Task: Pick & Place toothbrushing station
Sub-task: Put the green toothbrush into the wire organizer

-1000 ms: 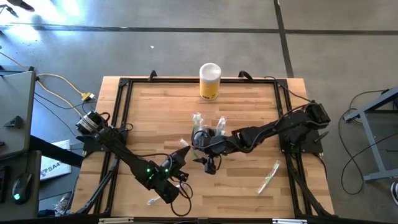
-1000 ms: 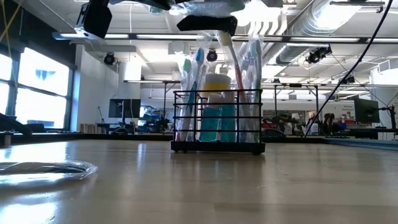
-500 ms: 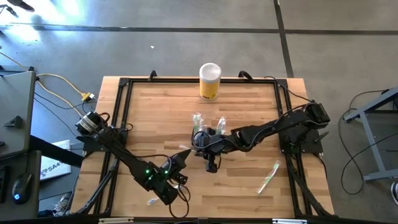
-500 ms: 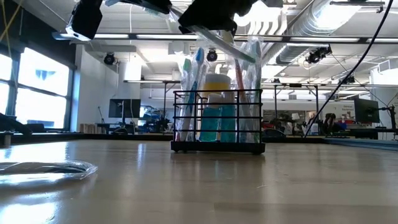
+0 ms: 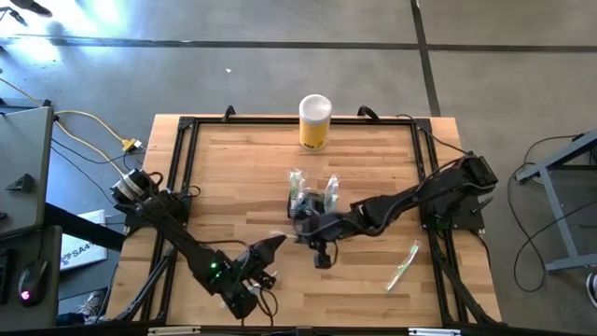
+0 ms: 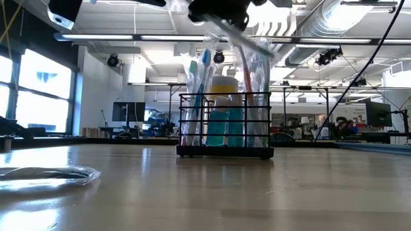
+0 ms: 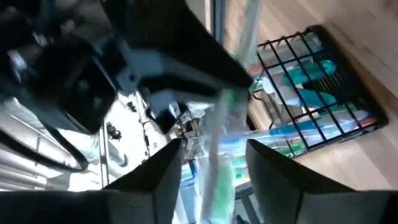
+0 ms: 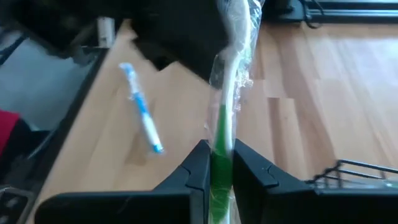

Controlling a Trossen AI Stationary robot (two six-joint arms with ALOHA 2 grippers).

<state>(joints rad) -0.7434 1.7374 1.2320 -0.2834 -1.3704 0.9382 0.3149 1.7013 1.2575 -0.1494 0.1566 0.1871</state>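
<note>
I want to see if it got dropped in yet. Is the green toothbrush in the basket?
Not yet. The right gripper pinches the wrapped green toothbrush above the black caddy.

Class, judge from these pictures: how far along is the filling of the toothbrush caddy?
Partly done: several brushes stand in the caddy. In hand: the right gripper has its fingers shut on a green brush above it; the left gripper is open nearby. Left: a wrapped brush and a blue brush lie loose.

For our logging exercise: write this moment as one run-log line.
right gripper: shut on wrapped green toothbrush | left gripper: open | caddy: mid-table
</note>
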